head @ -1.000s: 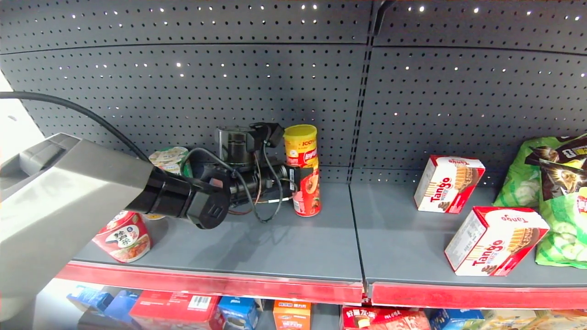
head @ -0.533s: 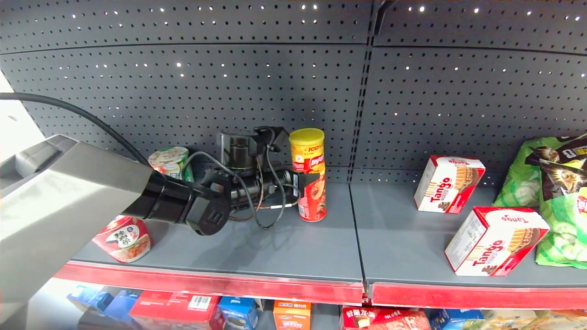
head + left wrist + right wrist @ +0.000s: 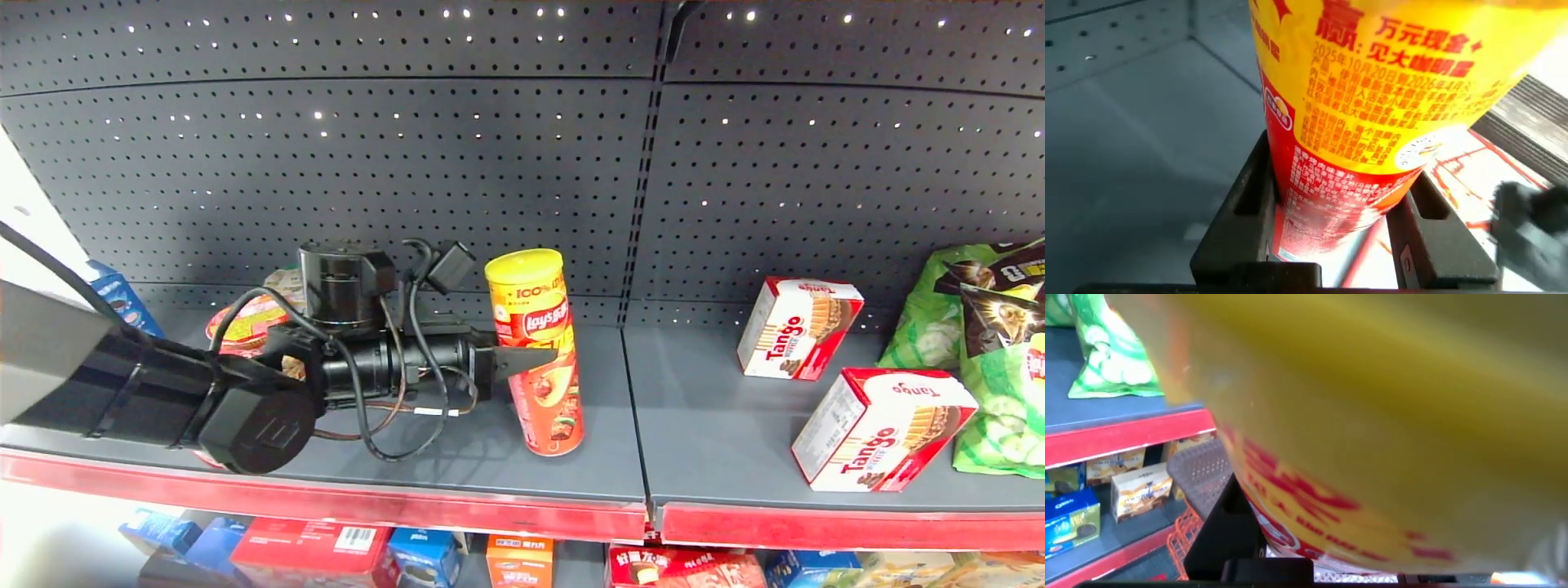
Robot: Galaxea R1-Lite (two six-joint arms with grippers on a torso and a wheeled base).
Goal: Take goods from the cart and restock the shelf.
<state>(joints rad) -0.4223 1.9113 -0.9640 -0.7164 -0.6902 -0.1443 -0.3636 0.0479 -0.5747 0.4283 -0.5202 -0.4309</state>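
A tall chips can [image 3: 536,351] with a yellow lid and red lower half stands slightly tilted near the front of the grey shelf [image 3: 457,441]. My left gripper [image 3: 539,359] is shut on its middle, coming in from the left. In the left wrist view the can [image 3: 1372,122] sits between the two black fingers [image 3: 1245,204] of that gripper [image 3: 1339,212]. In the right wrist view a second yellow and red can [image 3: 1372,416] lies close before the camera, and my right gripper [image 3: 1315,539] is shut on it, away from the shelf front.
Two red and white wafer boxes [image 3: 800,339] [image 3: 882,429] and green snack bags [image 3: 980,343] fill the shelf's right half. Cup noodles [image 3: 245,322] sit behind my left arm. The red shelf lip [image 3: 408,506] runs along the front, with boxes on the shelf below.
My left arm has drawn back from the rear of the shelf towards its front edge, bringing the chips can with it. The goods on the right have stayed put.
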